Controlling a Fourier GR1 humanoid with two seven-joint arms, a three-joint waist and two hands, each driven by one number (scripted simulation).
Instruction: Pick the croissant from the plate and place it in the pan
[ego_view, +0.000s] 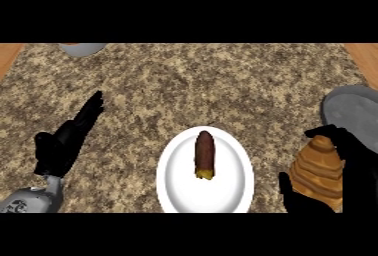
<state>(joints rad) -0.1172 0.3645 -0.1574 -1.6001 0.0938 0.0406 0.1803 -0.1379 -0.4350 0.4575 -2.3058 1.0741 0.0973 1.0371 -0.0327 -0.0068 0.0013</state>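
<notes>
Right hand (354, 165) curls round the croissant (319, 167), beside the pan (354, 107).

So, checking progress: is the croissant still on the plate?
Off the plate: the right hand curls round the croissant beside the grey pan, not yet in it.

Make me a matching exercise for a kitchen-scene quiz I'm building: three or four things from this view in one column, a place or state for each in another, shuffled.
Things:
1. golden-brown ridged croissant
2. dark brown sausage-shaped item
3. grey round pan
4. left black robot hand

Places or states:
A. lying on the white round plate
B. open, holding nothing
C. at the view's right edge, beyond the croissant
D. held in the right black robot hand

Pairs: 1-D, 2-A, 3-C, 4-B
</notes>
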